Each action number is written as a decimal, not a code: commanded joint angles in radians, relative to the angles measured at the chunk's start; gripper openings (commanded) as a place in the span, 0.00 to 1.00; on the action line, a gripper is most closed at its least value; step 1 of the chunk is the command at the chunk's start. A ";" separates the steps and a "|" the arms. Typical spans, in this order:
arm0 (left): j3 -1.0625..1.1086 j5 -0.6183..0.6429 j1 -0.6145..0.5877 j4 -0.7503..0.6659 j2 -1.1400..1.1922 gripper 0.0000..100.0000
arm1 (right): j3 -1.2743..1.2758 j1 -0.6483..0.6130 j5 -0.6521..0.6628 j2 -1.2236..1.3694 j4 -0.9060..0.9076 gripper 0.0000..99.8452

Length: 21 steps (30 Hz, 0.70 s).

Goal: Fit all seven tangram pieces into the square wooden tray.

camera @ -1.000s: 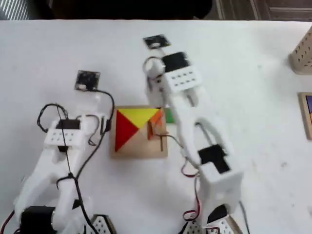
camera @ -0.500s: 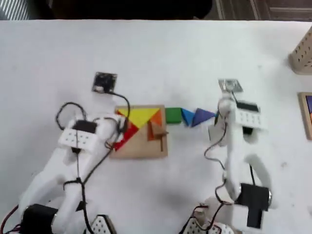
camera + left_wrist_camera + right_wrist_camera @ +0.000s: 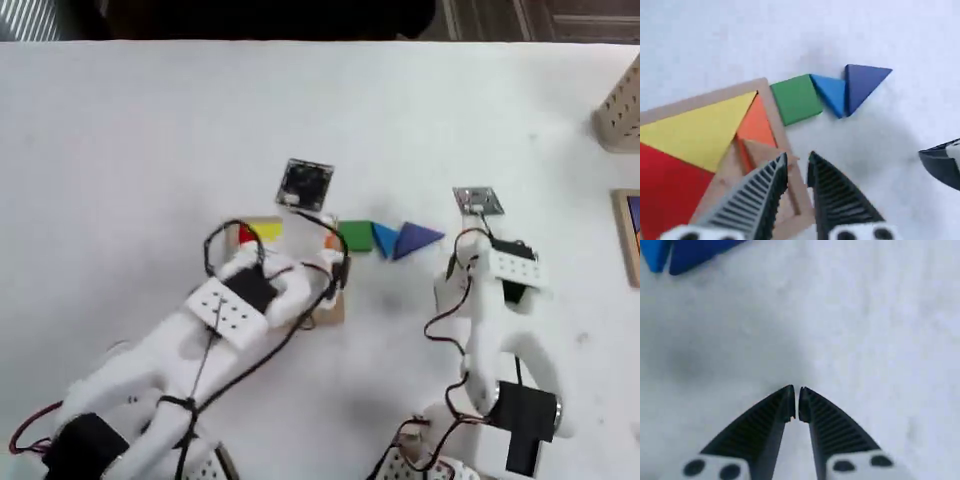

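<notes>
- The left arm (image 3: 230, 305) lay across the white table (image 3: 130, 130) from its near-left corner and covered most of the square wooden tray (image 3: 700, 100).
- Inside the tray, a large yellow triangle (image 3: 700, 132) lay edge to edge with a red triangle (image 3: 665, 185) and a smaller orange triangle (image 3: 758, 125). A wood-coloured piece (image 3: 760, 150) sat against the orange one.
- The left gripper (image 3: 797, 159) hung over the tray rim nearest the loose pieces. Its jaws stood a narrow gap apart and gripped nothing.
- Just outside that rim, a green square (image 3: 796, 99), a light blue triangle (image 3: 832, 92) and a dark blue triangle (image 3: 862, 82) formed a row on the table, each touching the next.
- The right gripper (image 3: 795, 390) hung over bare table near the dark blue triangle. Its jaws all but met, with nothing between them.
- At the table's far right edge stood a perforated wooden block (image 3: 620, 110), and nearer the arms lay part of another wooden frame (image 3: 628, 235).
</notes>
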 commanded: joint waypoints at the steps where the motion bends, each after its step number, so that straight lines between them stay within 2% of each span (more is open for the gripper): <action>1: -0.048 0.058 0.036 -0.063 -0.024 0.02 | -0.002 -0.001 0.009 -0.035 -0.007 0.02; 6: -0.089 0.163 0.039 -0.147 0.107 0.02 | -0.002 -0.002 0.009 -0.035 -0.007 0.02; 13: -0.364 0.212 0.054 -0.086 0.486 0.02 | -0.002 -0.002 0.009 -0.035 -0.007 0.02; 21: -0.396 0.209 0.041 -0.075 0.522 0.02 | -0.002 -0.002 0.017 -0.035 -0.008 0.02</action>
